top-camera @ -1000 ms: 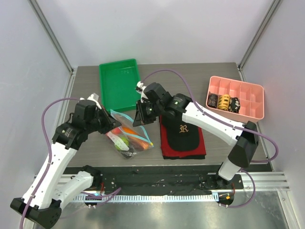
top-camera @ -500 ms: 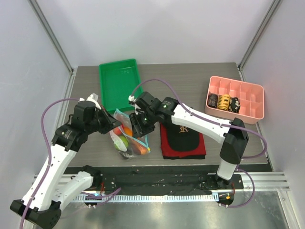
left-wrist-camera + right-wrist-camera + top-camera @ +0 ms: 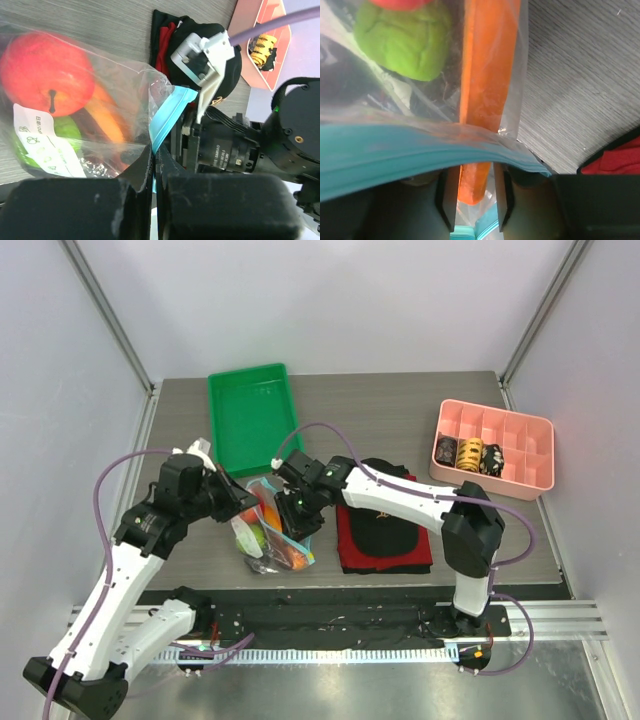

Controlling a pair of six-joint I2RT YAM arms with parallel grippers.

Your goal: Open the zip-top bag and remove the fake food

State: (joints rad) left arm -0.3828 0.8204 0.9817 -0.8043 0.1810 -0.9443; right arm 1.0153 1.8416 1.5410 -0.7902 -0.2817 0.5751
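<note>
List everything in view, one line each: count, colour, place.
grey wood-grain table: 1, grey, under everything
green plastic tray: 1, green, far left
pink divided plastic box: 1, pink, far right
small dark and yellow items: about 3, in the box's near row
black embroidered cap: 1, black, centre, on the cloth
red folded cloth: 1, red, under the cap
clear zip-top plastic bag: 1, teal zip strip, left of the cap
red round plastic apple: 1, in the bag
orange slice-shaped piece: 1, in the bag
green plastic piece: 1, in the bag
left gripper: pinching the bag's wall
right gripper: closing around the orange piece
</note>
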